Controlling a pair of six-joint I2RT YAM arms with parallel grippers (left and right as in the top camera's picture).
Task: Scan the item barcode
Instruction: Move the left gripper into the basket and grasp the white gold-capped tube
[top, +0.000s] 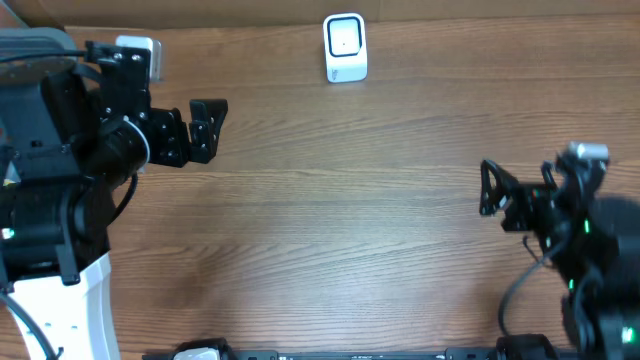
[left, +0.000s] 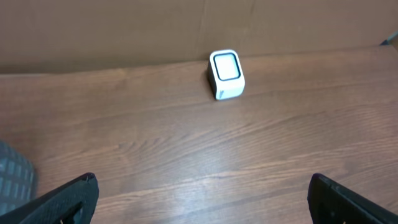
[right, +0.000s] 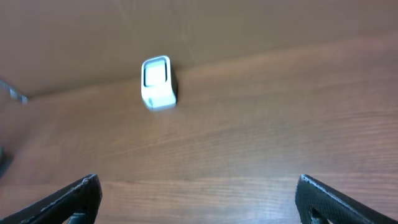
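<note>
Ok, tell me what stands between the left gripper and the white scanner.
Nothing visible does: only wooden table lies between the open left gripper and the barcode scanner standing by the far edge.

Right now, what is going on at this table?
Nothing is being handled yet. The left arm and the right arm hover above the wooden table, their jaws wide open and empty. The white barcode scanner stands alone at the far edge, near the cardboard wall. No item for scanning is held.
</note>
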